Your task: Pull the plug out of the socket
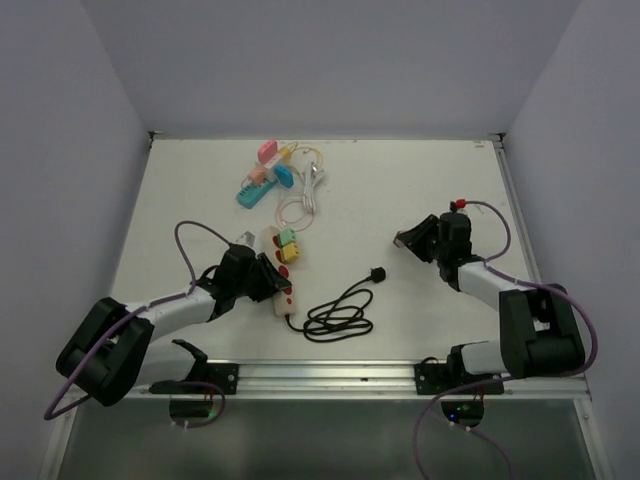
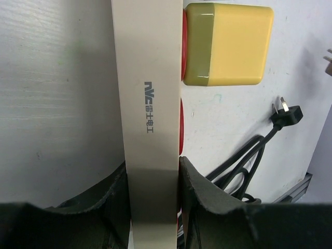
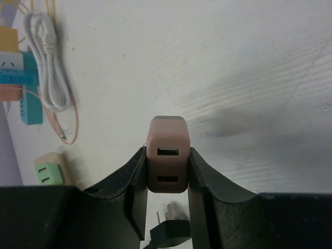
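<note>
The cream power strip point(image 1: 281, 285) with red buttons lies left of centre, and a green plug point(image 1: 287, 237) and a yellow plug point(image 1: 291, 253) sit in it. My left gripper point(image 1: 264, 277) is shut on the strip's near end; in the left wrist view the fingers point(image 2: 199, 187) clamp the strip's side point(image 2: 150, 104), with the yellow plug point(image 2: 227, 44) ahead. My right gripper point(image 1: 405, 240) is at the right, well away from the strip, above the table. In the right wrist view it point(image 3: 167, 171) is shut on a pink USB charger plug point(image 3: 167, 153).
The strip's black cable point(image 1: 338, 312) lies coiled in front, its black plug point(image 1: 377, 274) loose on the table. At the back are a teal strip with coloured adapters point(image 1: 262, 178), a white cable point(image 1: 313, 190) and a thin orange cable point(image 1: 293, 210).
</note>
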`<state>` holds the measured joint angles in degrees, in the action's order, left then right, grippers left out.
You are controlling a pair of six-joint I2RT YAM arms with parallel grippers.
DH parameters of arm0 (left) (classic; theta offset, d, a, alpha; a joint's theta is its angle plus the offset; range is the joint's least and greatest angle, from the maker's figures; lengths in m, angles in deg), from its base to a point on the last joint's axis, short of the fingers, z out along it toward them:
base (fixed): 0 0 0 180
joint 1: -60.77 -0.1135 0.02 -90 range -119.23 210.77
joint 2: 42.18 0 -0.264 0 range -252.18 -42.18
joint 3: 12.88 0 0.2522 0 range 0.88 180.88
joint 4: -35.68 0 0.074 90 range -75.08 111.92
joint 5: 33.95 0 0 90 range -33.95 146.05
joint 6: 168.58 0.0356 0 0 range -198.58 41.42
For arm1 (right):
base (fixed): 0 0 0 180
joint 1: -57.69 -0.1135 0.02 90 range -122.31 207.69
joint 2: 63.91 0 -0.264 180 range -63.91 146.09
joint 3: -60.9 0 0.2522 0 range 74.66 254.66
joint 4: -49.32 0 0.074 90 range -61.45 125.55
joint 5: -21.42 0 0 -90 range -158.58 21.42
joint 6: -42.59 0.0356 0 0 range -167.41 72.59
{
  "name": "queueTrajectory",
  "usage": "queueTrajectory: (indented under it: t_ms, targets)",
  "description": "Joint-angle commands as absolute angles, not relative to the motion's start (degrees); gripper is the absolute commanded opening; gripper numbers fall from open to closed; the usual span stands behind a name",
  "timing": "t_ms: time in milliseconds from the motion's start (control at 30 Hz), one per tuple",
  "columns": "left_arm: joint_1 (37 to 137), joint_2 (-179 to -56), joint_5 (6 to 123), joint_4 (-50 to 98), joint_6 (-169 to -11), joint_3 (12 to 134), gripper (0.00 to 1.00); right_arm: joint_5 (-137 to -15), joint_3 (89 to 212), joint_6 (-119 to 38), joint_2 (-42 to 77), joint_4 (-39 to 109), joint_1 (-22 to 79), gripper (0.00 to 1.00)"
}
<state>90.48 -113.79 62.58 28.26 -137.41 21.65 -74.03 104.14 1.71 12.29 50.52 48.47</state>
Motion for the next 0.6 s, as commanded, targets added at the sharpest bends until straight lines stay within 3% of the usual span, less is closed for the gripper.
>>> queueTrajectory:
  t_ms: [0,167,267,300,367,400,467,567]
  targets:
    - [90.3,-115.22,64.49,25.51,-130.88,20.04,0.0,-81.93,106.91,-0.39,16.75,52.95,50.13,0.04]
    - [90.3,-115.92,65.63,25.87,-130.17,20.3,0.0,-81.85,106.39,-0.39,18.79,53.4,51.18,0.17]
    - [90.39,-116.27,66.42,26.31,-129.91,20.21,0.0,-80.8,105.08,-0.13,18.36,52.35,53.11,0.32]
    - [90.39,-116.27,66.69,26.4,-129.74,20.04,0.0,-80.27,104.64,-0.56,18.09,50.78,53.55,0.44]
    - [90.39,-116.27,66.95,26.49,-129.56,19.86,0.0,-78.52,104.63,-1.7,16.86,48.31,54.25,0.56]
    - [90.39,-116.18,67.21,26.57,-129.3,19.86,0.0,-77.99,104.98,-2.93,16.43,45.69,54.34,0.72]
    - [90.39,-116.18,67.48,26.75,-129.12,19.77,0.0,-76.93,105.42,-4.69,14.76,42.43,54.43,0.9]
    - [90.39,-116.27,67.83,27.01,-128.86,19.77,0.0,-75.09,106.56,-6.62,12.21,37.34,54.43,0.99]
